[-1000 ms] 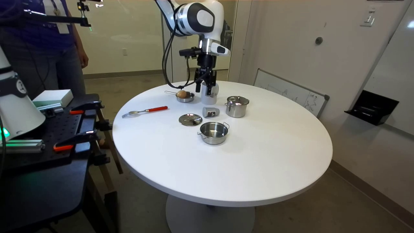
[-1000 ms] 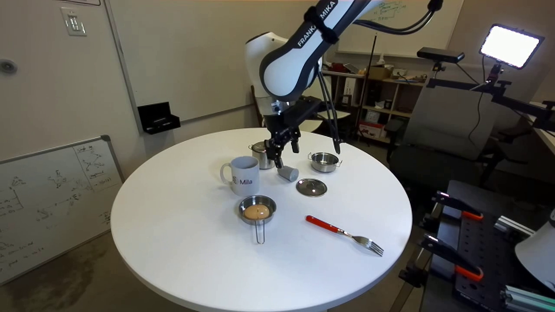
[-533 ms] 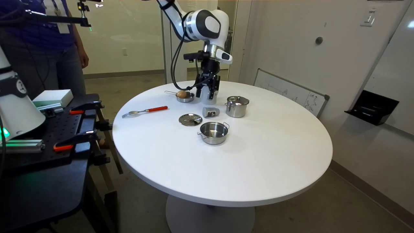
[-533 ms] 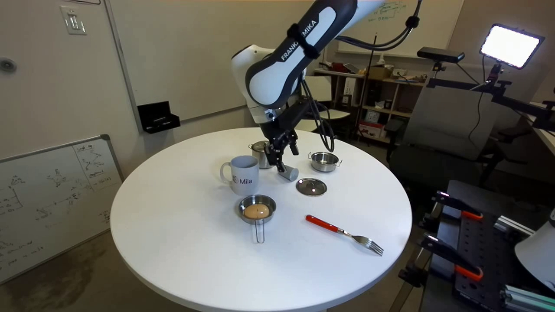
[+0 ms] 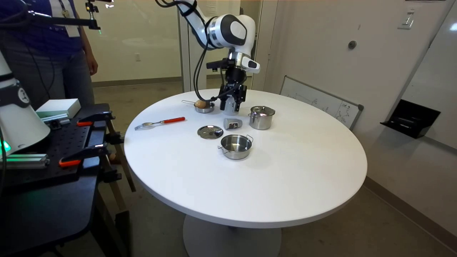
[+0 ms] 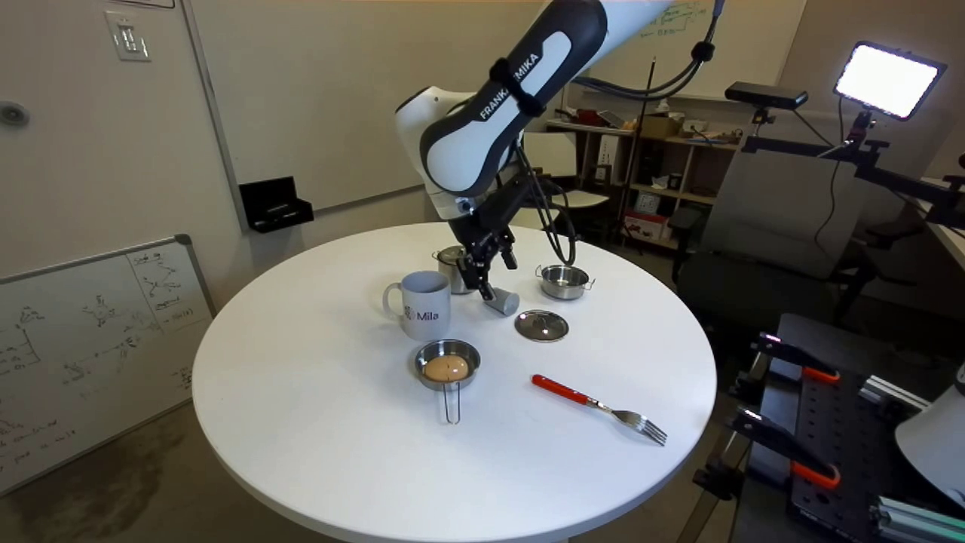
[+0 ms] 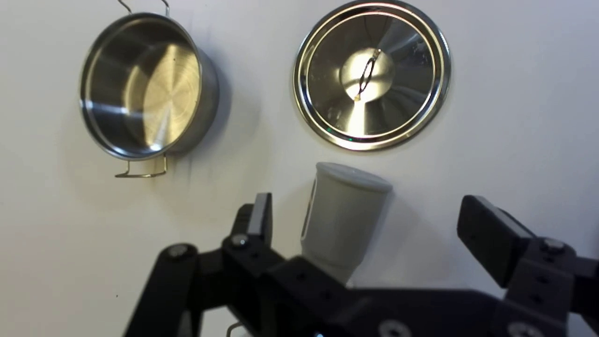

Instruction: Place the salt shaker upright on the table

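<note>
Table [image 5: 292, 178] round and white, gripper [image 7: 365, 216] over it with fingers [image 7: 489, 238] spread wide, nothing in their hold, and there, just beside the lid [image 7: 372, 77], the shaker [image 7: 346, 215] lies on its side, framed between those fingers in the wrist view!

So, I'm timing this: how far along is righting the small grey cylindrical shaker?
Approach is still under way: open black fingers bracket the shaker in the wrist view. In hand: probably alignment; visible gaps show no grip. Left: grasping and righting; it lies on its side on the round white table.
</note>
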